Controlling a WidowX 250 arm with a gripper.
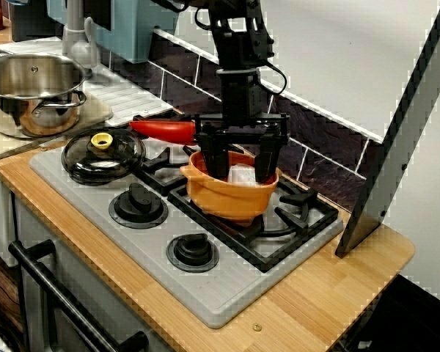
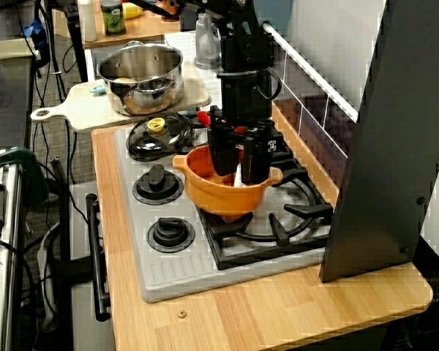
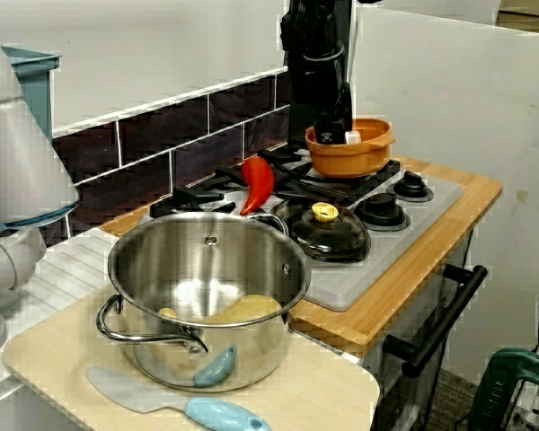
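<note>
Nearest you in the front view, the black oven handle (image 1: 59, 293) runs below the grey stove (image 1: 132, 249). Behind it, on the black grate (image 1: 293, 227), sits the orange pot (image 1: 231, 198) with the gripper (image 1: 240, 173) lowered inside. Its jaws stand apart, one finger on each side of a white block (image 1: 242, 177) lying in the pot. Judged from that, the reach into the pot is made, but the block is not yet clamped or raised. You cannot tell whether either finger touches the block: the pot's wall and the fingers hide its lower part, and its shape is hard to make out. A dark lid (image 1: 103, 154) with a yellow knob lies on the stove left of the pot, near a red pepper (image 1: 165, 130).
</note>
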